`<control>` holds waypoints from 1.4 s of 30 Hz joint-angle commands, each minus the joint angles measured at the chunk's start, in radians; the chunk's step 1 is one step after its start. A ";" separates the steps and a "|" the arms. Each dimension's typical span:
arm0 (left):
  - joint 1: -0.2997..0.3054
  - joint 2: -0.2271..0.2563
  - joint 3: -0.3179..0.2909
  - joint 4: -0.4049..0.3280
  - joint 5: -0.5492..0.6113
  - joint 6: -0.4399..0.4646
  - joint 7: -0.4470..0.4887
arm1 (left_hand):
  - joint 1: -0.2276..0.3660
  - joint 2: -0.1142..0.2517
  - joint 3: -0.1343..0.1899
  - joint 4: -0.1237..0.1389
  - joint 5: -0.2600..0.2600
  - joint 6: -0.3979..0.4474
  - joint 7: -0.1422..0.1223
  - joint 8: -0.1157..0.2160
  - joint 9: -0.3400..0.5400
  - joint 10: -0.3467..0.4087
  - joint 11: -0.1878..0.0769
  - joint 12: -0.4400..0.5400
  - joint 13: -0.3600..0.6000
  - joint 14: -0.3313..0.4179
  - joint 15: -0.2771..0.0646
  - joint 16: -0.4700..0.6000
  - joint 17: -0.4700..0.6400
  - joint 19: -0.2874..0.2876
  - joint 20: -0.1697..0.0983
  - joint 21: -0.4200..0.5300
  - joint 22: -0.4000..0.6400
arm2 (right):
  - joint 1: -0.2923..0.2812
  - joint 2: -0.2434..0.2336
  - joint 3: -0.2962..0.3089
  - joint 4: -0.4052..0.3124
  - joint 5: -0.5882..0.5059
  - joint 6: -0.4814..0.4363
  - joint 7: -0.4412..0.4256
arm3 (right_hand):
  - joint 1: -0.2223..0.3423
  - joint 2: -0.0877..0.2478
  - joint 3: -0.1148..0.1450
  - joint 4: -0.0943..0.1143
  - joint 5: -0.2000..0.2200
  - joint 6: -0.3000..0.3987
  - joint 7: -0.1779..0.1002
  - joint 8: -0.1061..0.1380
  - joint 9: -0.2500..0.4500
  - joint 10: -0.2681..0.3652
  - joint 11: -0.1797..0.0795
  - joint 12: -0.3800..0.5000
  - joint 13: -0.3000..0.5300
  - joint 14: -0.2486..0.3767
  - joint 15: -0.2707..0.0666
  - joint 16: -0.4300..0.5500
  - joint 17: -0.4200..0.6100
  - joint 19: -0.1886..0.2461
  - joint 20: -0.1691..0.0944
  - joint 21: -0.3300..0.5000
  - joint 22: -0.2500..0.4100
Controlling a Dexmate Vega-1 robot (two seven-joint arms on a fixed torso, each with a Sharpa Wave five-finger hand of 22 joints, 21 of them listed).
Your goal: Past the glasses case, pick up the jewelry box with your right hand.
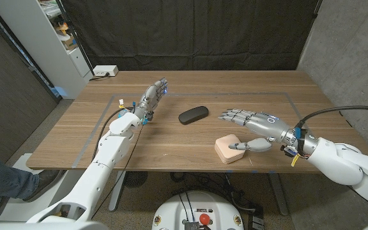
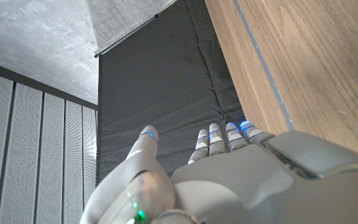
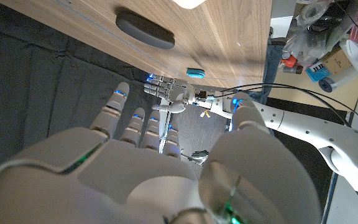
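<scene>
**Inspector A:** Nearest the front edge we find the jewelry box (image 1: 229,150), a small pale pink square lying on the wooden table (image 1: 171,153). The right hand (image 1: 251,128) is over and just beside it, holding nothing. Its fingers are stretched out, spread toward the table's middle, and the thumb is held in the air well above the box. The thumb is not actually touching.

**Inspector B:** Agreed. In the right wrist view the fingers (image 3: 120,115) are straight and apart, so we record a wide, empty hand. We judge the step in hand to be closing on the box, not yet done.

**Inspector A:** To do it well, we advise lowering the palm until the fingers can fall on the box's far side with the thumb opposite on the near side, then closing evenly. The box looks low and smooth, so a shallow pinch may tip or slide it.

**Inspector B:** Further out lies the glasses case (image 1: 193,115), dark and oblong, well apart from the box and beyond the fingertips. We advise keeping the fingers clear of it.

**Inspector A:** Farthest is the left hand (image 1: 153,97), near the far left of the table, fingers extended side by side, holding nothing. It plays no part in the grasp
</scene>
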 commanded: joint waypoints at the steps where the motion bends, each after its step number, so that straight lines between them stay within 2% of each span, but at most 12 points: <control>1: -0.003 0.002 -0.004 0.006 -0.001 -0.003 -0.001 | 0.003 0.010 0.009 -0.003 -0.001 0.006 0.001 0.007 0.003 -0.002 0.002 0.009 0.005 -0.002 0.007 0.005 0.002 -0.003 0.005 0.003 0.004 | 0.014 -0.030 -0.026 -0.035 -0.031 -0.071 0.061 | 0.015 -0.005 -0.002 0.004 0.009 -0.007 0.007 0.009 0.004 -0.006 0.018 0.001 0.004 -0.008 0.013 -0.001 0.002 -0.001 0.010 0.003 0.003; 7: -0.003 0.003 -0.004 0.005 0.000 -0.003 -0.001 | 0.004 0.011 0.009 -0.004 -0.001 0.007 0.001 0.007 0.003 -0.001 0.002 0.009 0.005 -0.002 0.008 0.005 0.002 -0.002 0.005 0.004 0.004 | 0.021 -0.050 -0.040 -0.059 -0.042 -0.112 0.093 | 0.018 -0.009 -0.004 0.005 0.013 -0.014 0.013 0.009 0.004 -0.021 0.020 -0.001 0.004 -0.014 0.021 -0.002 0.002 -0.009 0.012 0.001 0.003; 15: -0.005 0.003 -0.006 0.008 -0.001 -0.004 -0.002 | 0.005 0.011 0.010 -0.004 -0.001 0.006 0.001 0.006 0.003 -0.002 0.002 0.009 0.005 -0.002 0.008 0.005 0.002 -0.004 0.006 0.003 0.004 | 0.026 -0.069 -0.058 -0.082 -0.052 -0.161 0.117 | 0.018 -0.017 -0.010 0.008 0.018 -0.035 0.016 0.006 0.004 -0.047 0.036 -0.004 0.005 -0.035 0.033 -0.007 0.002 -0.020 0.014 -0.002 0.003; 22: -0.003 0.001 -0.009 0.012 -0.002 -0.004 0.001 | 0.006 0.012 0.011 -0.004 -0.001 0.005 -0.001 0.006 0.003 -0.001 0.000 0.009 0.005 -0.002 0.008 0.005 0.001 -0.004 0.007 0.003 0.004 | 0.033 -0.095 -0.079 -0.097 -0.075 -0.196 0.133 | 0.018 -0.023 -0.016 0.010 0.024 -0.059 0.015 0.003 0.004 -0.070 0.040 -0.005 0.005 -0.051 0.036 -0.009 0.002 -0.029 0.015 -0.002 0.004; 26: -0.003 0.000 -0.010 0.015 -0.003 -0.004 -0.001 | 0.007 0.013 0.012 -0.005 -0.001 0.003 -0.002 0.005 0.003 -0.003 -0.002 0.009 0.005 -0.002 0.006 0.005 0.001 -0.004 0.008 0.003 0.004 | 0.040 -0.111 -0.095 -0.106 -0.090 -0.217 0.144 | 0.020 -0.027 -0.020 0.010 0.029 -0.084 0.024 -0.001 0.004 -0.084 0.039 -0.005 0.005 -0.064 0.042 -0.011 0.001 -0.035 0.016 -0.002 0.005; 35: -0.001 0.002 -0.012 0.013 -0.002 -0.003 0.000 | 0.009 0.014 0.013 -0.006 -0.001 0.002 -0.002 0.005 0.003 -0.003 -0.001 0.009 0.005 -0.002 0.006 0.005 0.001 -0.004 0.011 0.004 0.004 | 0.048 -0.142 -0.120 -0.126 -0.105 -0.267 0.168 | 0.027 -0.035 -0.031 0.010 0.043 -0.126 0.030 -0.001 0.004 -0.135 0.041 -0.008 0.006 -0.107 0.058 -0.017 0.001 -0.050 0.017 -0.003 0.006; 42: -0.001 0.002 -0.013 0.013 -0.002 0.002 0.000 | 0.011 0.015 0.014 -0.006 -0.001 0.003 -0.002 0.005 0.003 -0.004 -0.002 0.008 0.005 -0.001 0.006 0.005 0.001 -0.004 0.013 0.004 0.004 | 0.053 -0.168 -0.140 -0.141 -0.131 -0.307 0.188 | 0.034 -0.044 -0.051 0.009 0.061 -0.190 0.040 -0.004 0.003 -0.213 0.038 -0.011 0.005 -0.154 0.073 -0.018 0.000 -0.067 0.018 -0.002 0.007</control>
